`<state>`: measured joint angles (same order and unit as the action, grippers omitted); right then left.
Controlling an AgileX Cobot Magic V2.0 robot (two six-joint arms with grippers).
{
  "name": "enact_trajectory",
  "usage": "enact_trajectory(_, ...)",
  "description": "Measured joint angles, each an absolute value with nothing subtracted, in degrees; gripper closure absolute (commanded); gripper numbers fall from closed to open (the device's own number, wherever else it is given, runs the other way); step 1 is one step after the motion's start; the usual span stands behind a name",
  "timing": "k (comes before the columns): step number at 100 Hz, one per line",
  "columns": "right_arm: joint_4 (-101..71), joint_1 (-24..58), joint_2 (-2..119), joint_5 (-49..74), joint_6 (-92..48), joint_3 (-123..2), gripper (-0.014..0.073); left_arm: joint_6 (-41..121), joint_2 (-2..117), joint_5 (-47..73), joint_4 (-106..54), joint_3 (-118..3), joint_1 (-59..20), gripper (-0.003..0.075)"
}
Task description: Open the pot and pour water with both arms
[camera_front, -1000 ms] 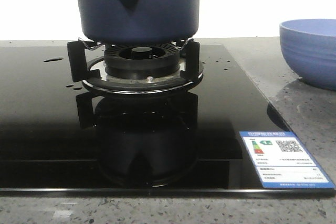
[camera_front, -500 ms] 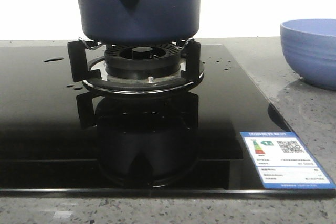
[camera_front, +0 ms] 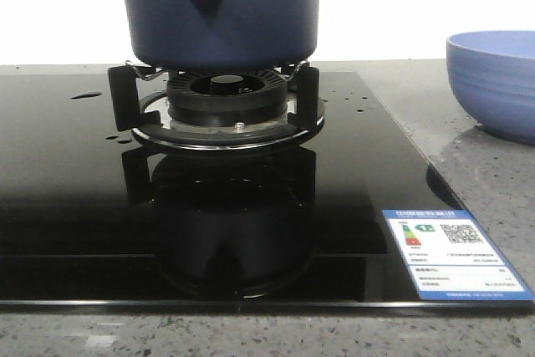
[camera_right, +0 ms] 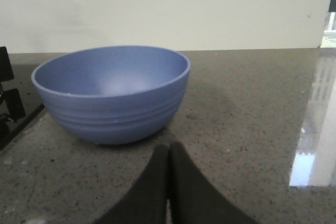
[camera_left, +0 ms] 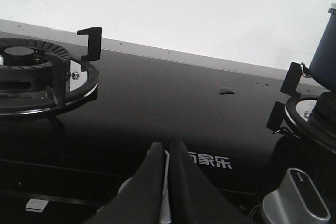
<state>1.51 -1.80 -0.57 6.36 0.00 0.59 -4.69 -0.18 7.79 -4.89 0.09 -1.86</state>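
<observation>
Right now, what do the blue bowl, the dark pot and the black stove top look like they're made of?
The blue bowl: probably matte plastic or glazed ceramic, with an even colour, soft sheen and moulded ribs.
The pot: likely enamelled or coated metal, with smooth navy sides and a dull gloss.
The stove top: seemingly tempered glass, since it mirrors the burner sharply.
</observation>
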Motion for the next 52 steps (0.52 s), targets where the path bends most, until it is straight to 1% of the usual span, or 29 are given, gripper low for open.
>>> enact_trajectory(52, 1.96, -1.8, -0.57, 7.16, 0.0, 0.59, 0.065, -4.69, -0.18, 7.79, -4.89, 0.09, -1.86, 0.0739)
